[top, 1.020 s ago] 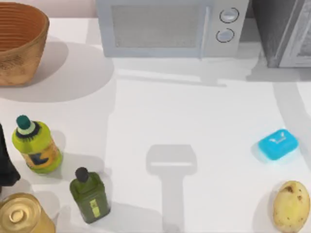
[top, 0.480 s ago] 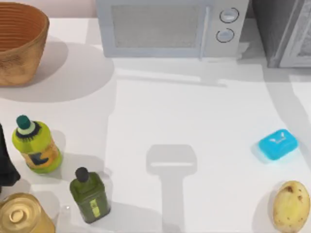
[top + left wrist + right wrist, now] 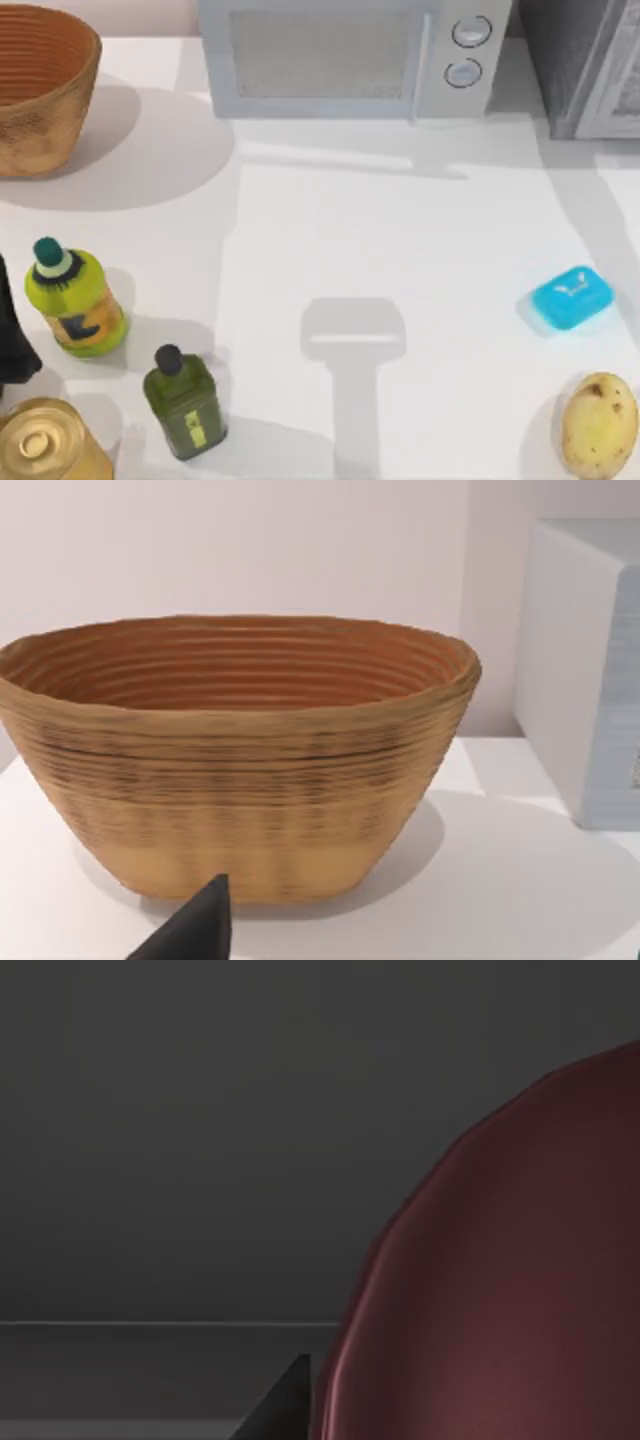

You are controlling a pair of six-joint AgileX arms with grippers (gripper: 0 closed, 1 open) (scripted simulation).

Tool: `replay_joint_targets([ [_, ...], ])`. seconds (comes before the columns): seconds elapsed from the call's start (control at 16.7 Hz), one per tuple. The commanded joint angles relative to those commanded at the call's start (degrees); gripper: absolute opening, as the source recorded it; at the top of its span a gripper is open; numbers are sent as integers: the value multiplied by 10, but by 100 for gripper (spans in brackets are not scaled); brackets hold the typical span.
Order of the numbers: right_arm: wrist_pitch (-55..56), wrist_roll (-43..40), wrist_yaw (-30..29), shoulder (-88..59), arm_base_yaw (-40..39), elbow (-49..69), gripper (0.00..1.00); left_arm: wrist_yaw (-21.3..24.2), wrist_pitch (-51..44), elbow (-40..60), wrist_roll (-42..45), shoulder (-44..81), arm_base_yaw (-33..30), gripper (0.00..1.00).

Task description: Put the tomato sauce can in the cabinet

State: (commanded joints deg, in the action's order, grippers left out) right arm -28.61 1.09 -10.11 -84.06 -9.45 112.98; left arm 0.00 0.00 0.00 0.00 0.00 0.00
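Can (image 3: 500,1280) beside right gripper's fingertip (image 3: 285,1405) (dark cabinet (image 3: 200,1140) behind).

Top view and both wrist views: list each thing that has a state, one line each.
microwave: door closed.
basket: upright, nothing visible inside.
yellow-green bottle: upright, capped.
dark green bottle: upright, capped.
gold tin: upright, lid on.
tomato sauce can: maroon top close before the right wrist camera, dark grey cabinet surface behind.

cabinet (image 3: 590,70): cut by top-right edge | gold tin (image 3: 45,445): cut by bottom edge | tomato sauce can (image 3: 500,1280): maroon top partly cropped
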Motion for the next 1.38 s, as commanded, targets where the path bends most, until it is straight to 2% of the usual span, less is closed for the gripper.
replay_joint_targets([
  [0.36,25,0,24,-195,26,155,0,0,0,0,0,0,0,100],
  [0.78,34,0,32,-228,36,187,0,0,0,0,0,0,0,100],
  [1.38,34,0,32,-228,36,187,75,0,0,0,0,0,0,100],
])
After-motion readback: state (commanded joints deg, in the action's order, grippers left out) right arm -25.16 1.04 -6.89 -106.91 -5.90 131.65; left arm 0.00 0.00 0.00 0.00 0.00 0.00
